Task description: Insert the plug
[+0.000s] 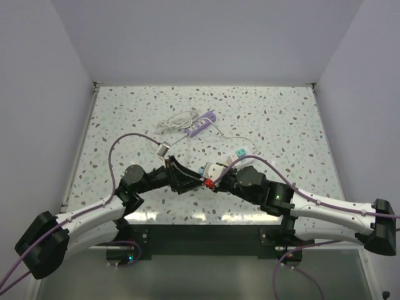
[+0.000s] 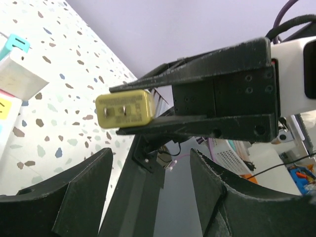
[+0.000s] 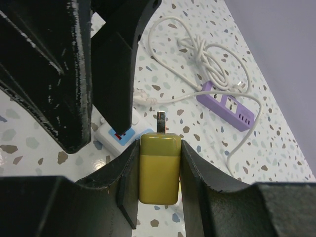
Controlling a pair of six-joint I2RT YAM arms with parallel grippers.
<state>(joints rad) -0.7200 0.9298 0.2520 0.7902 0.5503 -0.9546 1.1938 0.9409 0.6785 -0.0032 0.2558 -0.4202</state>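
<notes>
Right hand (image 3: 159,153) is clenched on the yellow plug (image 3: 159,170), gripping its two flat sides above the tabletop (image 1: 281,125), near the middle of the near edge. The plug's long axis runs along the fingers, and its metal prongs point out sideways from between the fingers toward the left hand (image 2: 150,168). That hand is released, fingers apart, facing the plug's pronged side. A white power strip (image 3: 121,133) lies just beyond the plug. Farther toward the far edge lie a purple power strip (image 3: 229,106) and a coiled white cable (image 3: 207,59).

One plug (image 3: 159,170), one purple strip (image 3: 231,106), one white strip (image 3: 111,134)
</notes>
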